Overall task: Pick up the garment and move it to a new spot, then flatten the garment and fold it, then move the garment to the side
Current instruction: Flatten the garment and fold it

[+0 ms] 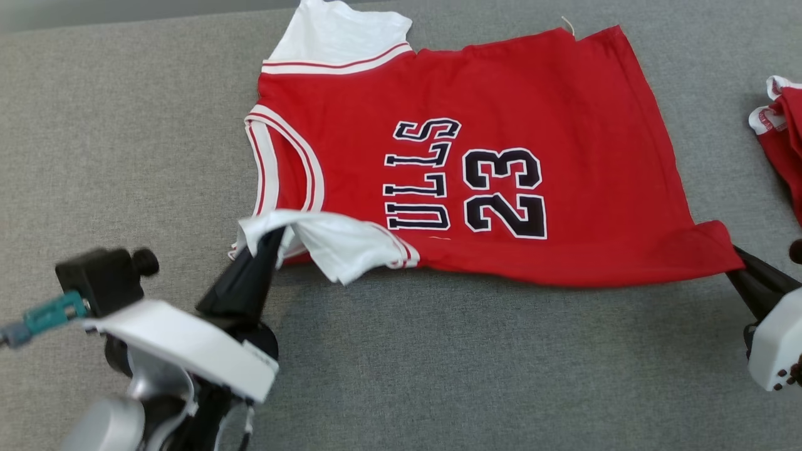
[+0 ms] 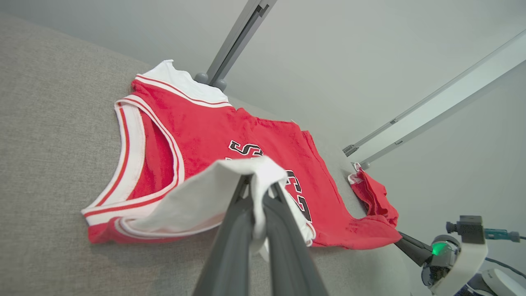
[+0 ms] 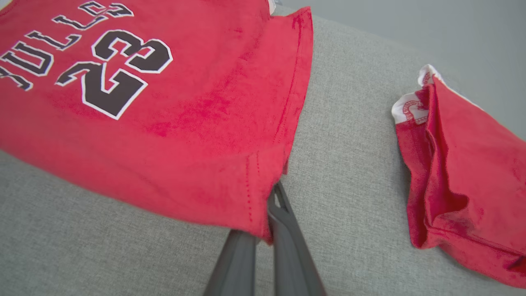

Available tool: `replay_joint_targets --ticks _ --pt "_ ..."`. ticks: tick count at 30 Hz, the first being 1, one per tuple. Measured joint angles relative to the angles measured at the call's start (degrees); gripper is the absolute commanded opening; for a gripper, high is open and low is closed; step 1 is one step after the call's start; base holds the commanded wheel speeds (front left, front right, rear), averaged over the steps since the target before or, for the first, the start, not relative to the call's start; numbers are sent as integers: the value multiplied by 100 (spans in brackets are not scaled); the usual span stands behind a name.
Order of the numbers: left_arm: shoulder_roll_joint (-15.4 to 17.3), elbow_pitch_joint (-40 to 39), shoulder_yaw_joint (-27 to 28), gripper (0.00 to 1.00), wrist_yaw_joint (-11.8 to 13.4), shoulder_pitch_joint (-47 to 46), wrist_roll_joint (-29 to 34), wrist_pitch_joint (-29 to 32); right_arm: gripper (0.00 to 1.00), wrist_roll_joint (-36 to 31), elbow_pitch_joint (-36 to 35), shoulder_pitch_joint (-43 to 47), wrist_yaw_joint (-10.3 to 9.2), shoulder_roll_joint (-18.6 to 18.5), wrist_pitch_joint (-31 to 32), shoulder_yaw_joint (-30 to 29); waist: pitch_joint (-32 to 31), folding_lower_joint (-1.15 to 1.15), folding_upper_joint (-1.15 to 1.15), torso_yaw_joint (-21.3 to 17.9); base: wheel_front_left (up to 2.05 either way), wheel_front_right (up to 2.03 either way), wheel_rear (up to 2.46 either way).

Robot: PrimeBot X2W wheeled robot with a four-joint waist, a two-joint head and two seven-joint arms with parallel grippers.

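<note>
Right now the garment (image 1: 532, 188), a red jersey with white sleeves and a black "23" facing up, lies spread on the grey cloth surface (image 1: 438, 363) in front of us. Its neck and sleeves are to the left and its hem is to the right. Most of it rests flat, and only the near edge is off the surface, at its two ends.

At the near left, our left gripper (image 2: 259, 185) has its fingers pressed together on the white sleeve (image 1: 338, 241). The sleeve rises in a fold over the fingertips and drapes back toward the red chest.

At the near right, our right gripper (image 3: 271, 203) is clamped on the hem corner. One finger is hidden behind the cloth and the other shows beside the side seam.

Further right, well apart from the jersey, we see a second red garment (image 3: 464, 164) with white trim, lying bunched on the same surface.
</note>
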Motion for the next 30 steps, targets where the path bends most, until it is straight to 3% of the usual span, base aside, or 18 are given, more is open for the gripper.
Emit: replay_joint_targets --ticks 9,16,22,30 --pt "131 992 1 0 -7 -1318 -118 766 0 561 54 -1079 0 -481 1182 994 246 0 0 16 0 0 0" --pt "-45 1951 -208 0 -260 -2113 -138 976 0 1047 275 -1957 0 -853 2161 1403 410 0 0 28 0 0 0" --pt "-57 2584 -293 0 -378 -2483 -38 1029 0 1112 460 -2307 0 -832 2461 1700 480 0 0 16 0 0 0" --pt "-123 3316 -324 0 -560 -2879 53 912 0 1043 980 -2905 0 -571 2377 2100 580 0 0 -5 0 0 0"
